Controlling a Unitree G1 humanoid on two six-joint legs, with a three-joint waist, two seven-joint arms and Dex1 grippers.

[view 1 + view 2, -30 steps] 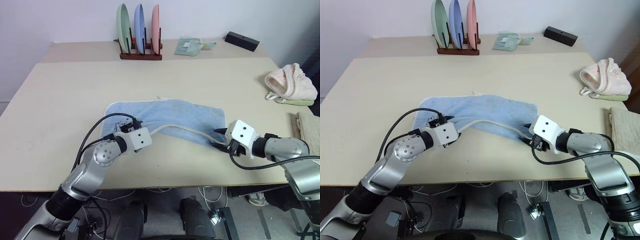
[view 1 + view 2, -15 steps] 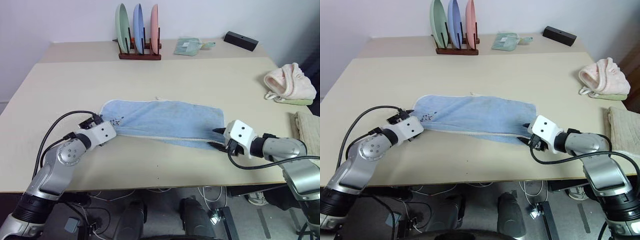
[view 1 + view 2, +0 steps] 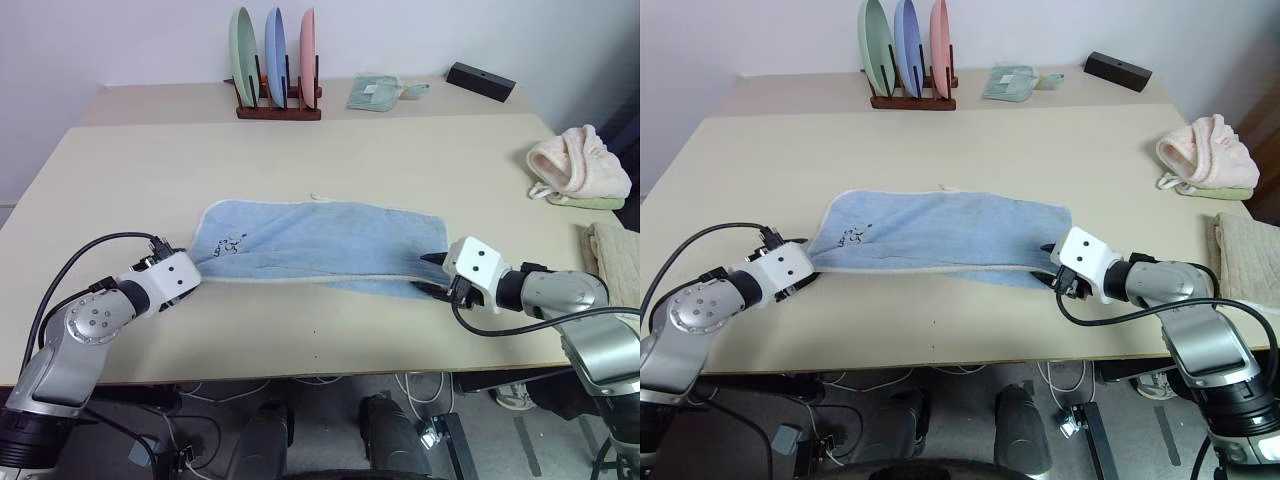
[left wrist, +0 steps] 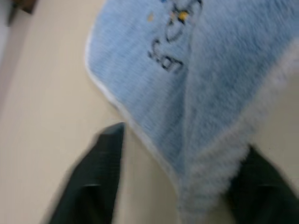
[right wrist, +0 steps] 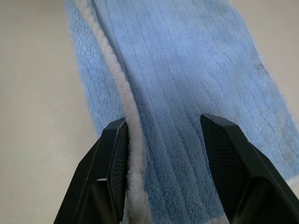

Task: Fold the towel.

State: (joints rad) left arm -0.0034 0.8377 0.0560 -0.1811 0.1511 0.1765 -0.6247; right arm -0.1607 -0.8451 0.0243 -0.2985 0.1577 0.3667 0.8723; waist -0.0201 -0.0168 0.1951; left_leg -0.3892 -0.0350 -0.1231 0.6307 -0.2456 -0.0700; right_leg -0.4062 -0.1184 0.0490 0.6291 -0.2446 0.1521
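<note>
Left gripper point(image 3: 193, 271) partly closed on the left end of the towel point(image 3: 320, 240), black fingers point(image 4: 105, 163) on either side of a thick folded edge. Right gripper point(image 3: 428, 275) closed in the same way on the right end, one finger touching the white trim point(image 5: 122, 107), the other on the blue pile.

Towel in the near middle of the table point(image 3: 400, 160), drawn out long between both grippers, near edge folded over and a little raised from the surface. Light blue terry cloth, soft and ribbed, with a fluffy white border and a small dark embroidered logo point(image 3: 230, 243) near the left end.

Seen from the left wrist: logo letters with small orange stitches, too blurred for reading. Seen from the right wrist: fine lengthwise ribs in the pile. Seen from the head: the whole long shape.

At the far side, a dark wooden rack point(image 3: 278, 112) holding three round plates upright on edge, green point(image 3: 244, 55), blue point(image 3: 276, 55) and pink point(image 3: 307, 55). Beside it a small pale green see-through plastic thing, then a black oblong box point(image 3: 483, 81). On the right, a pink towel point(image 3: 580, 165) in a soft bundle, and a beige cloth point(image 3: 615, 250) at the table's right edge.
</note>
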